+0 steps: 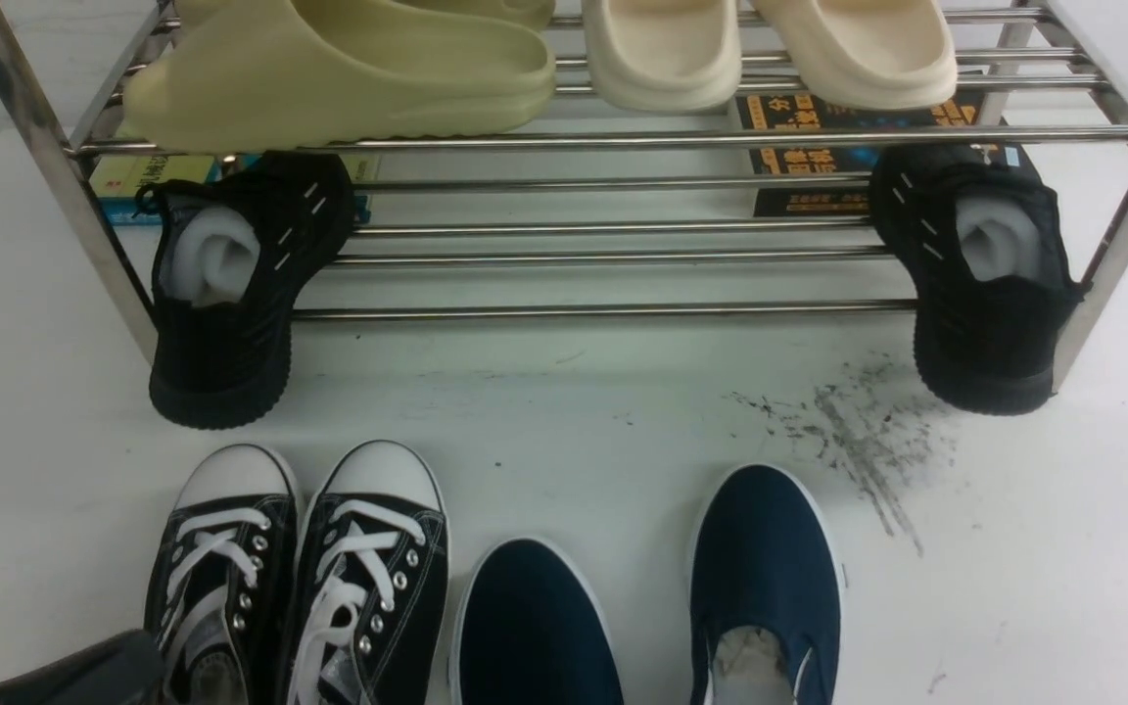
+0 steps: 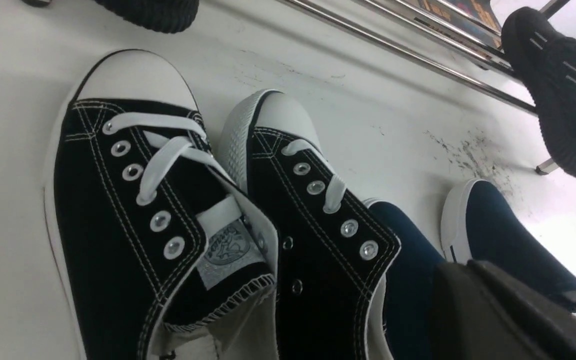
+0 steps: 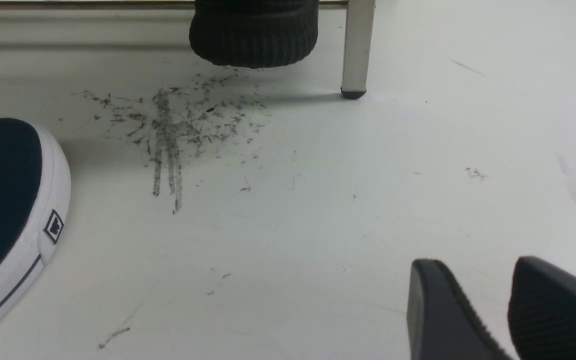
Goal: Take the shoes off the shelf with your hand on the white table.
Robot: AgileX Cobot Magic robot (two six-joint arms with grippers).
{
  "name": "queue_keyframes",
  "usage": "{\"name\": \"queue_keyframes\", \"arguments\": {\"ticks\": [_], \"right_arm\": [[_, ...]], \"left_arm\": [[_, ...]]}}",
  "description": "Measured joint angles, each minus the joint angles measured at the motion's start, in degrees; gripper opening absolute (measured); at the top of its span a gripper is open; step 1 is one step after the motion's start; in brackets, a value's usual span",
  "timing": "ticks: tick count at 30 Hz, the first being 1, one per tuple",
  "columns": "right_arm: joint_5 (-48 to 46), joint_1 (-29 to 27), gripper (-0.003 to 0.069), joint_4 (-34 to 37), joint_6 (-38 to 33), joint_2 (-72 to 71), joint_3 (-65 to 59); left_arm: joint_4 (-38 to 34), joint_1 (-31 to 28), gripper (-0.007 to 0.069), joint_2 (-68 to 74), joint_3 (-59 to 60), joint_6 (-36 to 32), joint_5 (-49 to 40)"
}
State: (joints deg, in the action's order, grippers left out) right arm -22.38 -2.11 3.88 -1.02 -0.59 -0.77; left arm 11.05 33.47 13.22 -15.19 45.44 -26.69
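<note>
Front view: the canvas sneakers (image 1: 300, 578) lie side by side on the white table (image 1: 1014, 548), off the shelf (image 1: 613, 313), toes toward it; the left gripper (image 1: 84, 671) shows only as a dark corner beside the heel of the pair's left shoe. Left wrist view: long axes run away from the gripper; jaw state can't be told, nothing visibly held. Right wrist view: right gripper (image 3: 500, 305) slightly parted, empty, well apart from the pair; left arm is nearer.

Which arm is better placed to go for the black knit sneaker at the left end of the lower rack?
Left, probably. The left gripper sits by the canvas sneakers, below that knit sneaker. The right gripper is over bare table near the rack's right post.
</note>
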Motion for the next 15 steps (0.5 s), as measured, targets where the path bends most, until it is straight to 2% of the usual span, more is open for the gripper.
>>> {"name": "queue_keyframes", "arguments": {"ticks": [6,12,15], "right_arm": [[0.0,0.0,0.0237,0.0,0.0,0.0,0.0],[0.0,0.0,0.0237,0.0,0.0,0.0,0.0],[0.0,0.0,0.0237,0.0,0.0,0.0,0.0]], "left_arm": [[0.5,0.0,0.0034,0.0,0.8,0.0,-0.3],[0.4,-0.2,0.0037,0.0,6.7,-0.4,4.7],[-1.2,-2.5,0.0039,0.0,8.3,-2.4,5.9]]}}
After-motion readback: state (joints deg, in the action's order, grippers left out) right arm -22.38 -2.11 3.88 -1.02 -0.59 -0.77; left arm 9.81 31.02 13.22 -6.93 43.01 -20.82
